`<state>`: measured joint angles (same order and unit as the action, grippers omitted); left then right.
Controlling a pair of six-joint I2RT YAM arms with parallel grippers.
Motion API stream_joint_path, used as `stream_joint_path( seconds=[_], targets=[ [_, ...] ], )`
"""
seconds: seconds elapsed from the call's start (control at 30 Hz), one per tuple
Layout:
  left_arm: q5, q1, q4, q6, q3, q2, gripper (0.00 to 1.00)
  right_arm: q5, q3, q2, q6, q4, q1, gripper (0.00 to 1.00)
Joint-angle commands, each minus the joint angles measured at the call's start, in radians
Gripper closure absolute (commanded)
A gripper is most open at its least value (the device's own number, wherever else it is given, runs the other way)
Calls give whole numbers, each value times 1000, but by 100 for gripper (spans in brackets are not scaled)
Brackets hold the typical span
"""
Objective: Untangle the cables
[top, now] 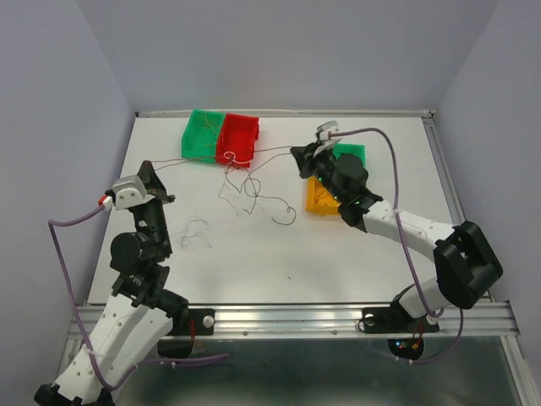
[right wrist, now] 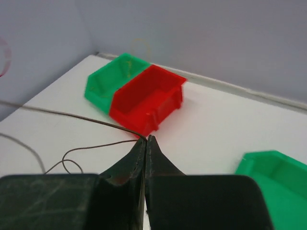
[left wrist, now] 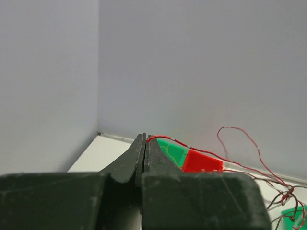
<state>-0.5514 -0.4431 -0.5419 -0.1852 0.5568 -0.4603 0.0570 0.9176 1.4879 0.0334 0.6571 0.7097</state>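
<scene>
Lower centre: right gripper (right wrist: 145, 140), jaws pressed together. Thin dark strands of the cables (right wrist: 72, 115) meet the tips, pinched there, and run off to the left edge. Just above the tips: red bin (right wrist: 148, 98), touching a green bin (right wrist: 108, 79) on its upper left. Lower right, well apart: second green bin (right wrist: 273, 182). All on the white table (right wrist: 225, 120).
</scene>
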Motion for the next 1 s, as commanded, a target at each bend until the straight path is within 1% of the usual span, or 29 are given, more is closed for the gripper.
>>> stream_joint_path(
  seconds=[0.0,0.03,0.1,0.23,0.33,0.37,0.4,0.47,0.5,0.53,0.57,0.6,0.63,0.67,0.7,0.73,0.8,0.83,0.93,0.97],
  targets=[
    [-248,6,-112,-37,60,3,100,208,-49,-69,299,-118,-204,99],
    [-254,6,-119,-42,51,18,100,224,-55,-87,357,-141,-232,99],
    [-274,6,-156,-51,38,37,100,227,-77,-106,373,-180,-283,99],
    [-303,6,-200,-76,22,61,100,247,-105,-162,373,-209,-302,99],
    [-329,6,-228,-92,17,57,100,219,-128,-215,358,-214,-302,99],
    [-315,6,-236,-92,14,57,99,186,-137,-238,346,-212,-302,99],
    [-303,6,-233,-89,9,57,99,85,-140,-247,311,-209,-302,99],
    [-237,6,-201,-77,5,52,99,-47,-144,-264,263,-194,-300,99],
    [-176,6,-187,-53,3,49,99,-119,-138,-264,251,-194,-302,99],
    [-133,6,-169,-40,3,43,99,-241,-128,-262,222,-203,-302,99],
    [-87,6,-158,-37,0,31,99,-296,-117,-258,206,-238,-300,99],
    [7,6,-141,-34,-6,23,97,-339,-105,-246,197,-263,-300,99],
    [40,6,-132,-28,-6,12,97,-392,-88,-232,169,-296,-297,99],
    [62,6,-122,-26,-6,-12,96,-405,-54,-219,151,-368,-291,99],
    [70,6,-122,-25,-5,-26,96,-413,-39,-209,129,-401,-270,99],
    [64,6,-124,-17,-3,-56,96,-395,-28,-181,78,-448,-253,99],
    [48,6,-133,-16,-6,-87,96,-337,1,-147,42,-479,-196,99],
    [36,6,-139,-16,-12,-103,96,-277,15,-128,28,-493,-182,99],
    [22,7,-156,-11,-21,-147,97,-214,95,-31,34,-531,-162,100],
    [22,6,-164,-10,-23,-162,97,-201,115,32,31,-548,-159,99]
  ],
)
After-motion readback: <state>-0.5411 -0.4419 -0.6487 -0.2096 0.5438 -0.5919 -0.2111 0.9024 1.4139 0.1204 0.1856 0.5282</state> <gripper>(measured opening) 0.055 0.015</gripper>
